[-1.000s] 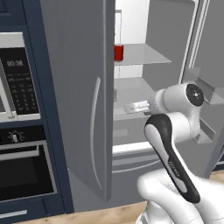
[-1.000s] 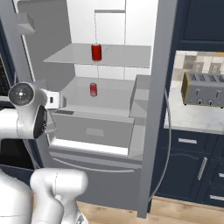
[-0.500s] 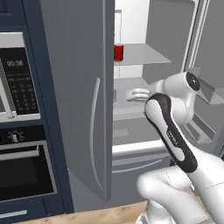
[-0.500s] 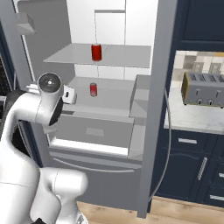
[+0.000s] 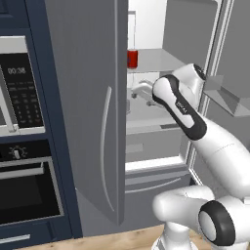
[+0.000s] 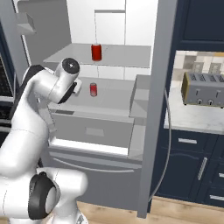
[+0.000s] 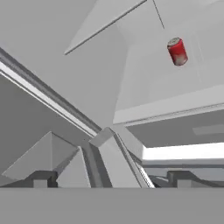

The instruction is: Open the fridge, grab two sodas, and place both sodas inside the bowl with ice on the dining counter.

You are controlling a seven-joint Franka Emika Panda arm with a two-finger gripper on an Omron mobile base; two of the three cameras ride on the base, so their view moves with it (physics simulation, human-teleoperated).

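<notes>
Brushed-metal fridge (image 5: 88, 97) (matt), glossy red sodas (image 6: 96, 52)

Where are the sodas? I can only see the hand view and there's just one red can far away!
Observer: There are two. In the right base view, one soda stands on the upper shelf of the fridge; the lower soda stands on the shelf below it.
Operator: Which one am I looking at?
Observer: I cannot tell from your view alone. In the right base view the hand is level with the lower shelf, left of the lower soda.
Operator: Is the robot holding anything?
Observer: No. The gripper is open and empty, and both cans stand upright on their shelves.
</notes>
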